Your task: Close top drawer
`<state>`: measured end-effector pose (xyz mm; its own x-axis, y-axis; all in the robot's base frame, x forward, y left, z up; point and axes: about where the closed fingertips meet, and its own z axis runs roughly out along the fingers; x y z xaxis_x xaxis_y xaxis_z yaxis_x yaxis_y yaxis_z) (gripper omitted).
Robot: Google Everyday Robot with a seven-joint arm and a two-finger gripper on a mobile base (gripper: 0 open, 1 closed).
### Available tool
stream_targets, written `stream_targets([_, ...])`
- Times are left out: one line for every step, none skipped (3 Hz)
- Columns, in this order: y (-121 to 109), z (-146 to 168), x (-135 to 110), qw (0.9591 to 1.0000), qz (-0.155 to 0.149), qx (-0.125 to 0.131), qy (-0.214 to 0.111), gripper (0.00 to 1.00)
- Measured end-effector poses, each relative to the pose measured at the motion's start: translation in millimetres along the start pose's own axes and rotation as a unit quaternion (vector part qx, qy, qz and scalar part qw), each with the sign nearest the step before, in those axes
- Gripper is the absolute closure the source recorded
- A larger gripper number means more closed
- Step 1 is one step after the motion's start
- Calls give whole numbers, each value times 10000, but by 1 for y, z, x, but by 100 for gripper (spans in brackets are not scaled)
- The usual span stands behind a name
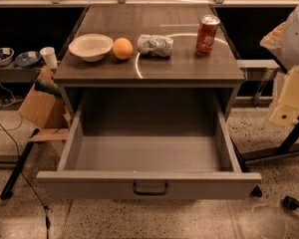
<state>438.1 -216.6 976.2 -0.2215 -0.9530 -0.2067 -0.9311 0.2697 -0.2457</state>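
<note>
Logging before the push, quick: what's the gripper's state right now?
Gripper: fully open, at the right edge of the camera view; it is not at the open top drawer.

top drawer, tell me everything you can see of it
The top drawer stands pulled far out toward the camera from under the wooden cabinet top. It looks like smooth grey painted board: a wide flat front with a small dark pull handle at its centre, two straight side walls and a flat floor, with the back in shadow. Nothing shows inside it. It sits level, and nothing touches its front. The tool is in view at the right edge.
</note>
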Motion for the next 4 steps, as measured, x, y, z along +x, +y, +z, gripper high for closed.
stream_targets([0,0,0,10000,-6,12,-3,0])
stream_targets([6,11,0,9998,-198,-34,-54,0])
stream_targets([16,30,8,9997,-182,-133,-99,0])
stream_targets([36,56,30,9989,324,-279,-207,0])
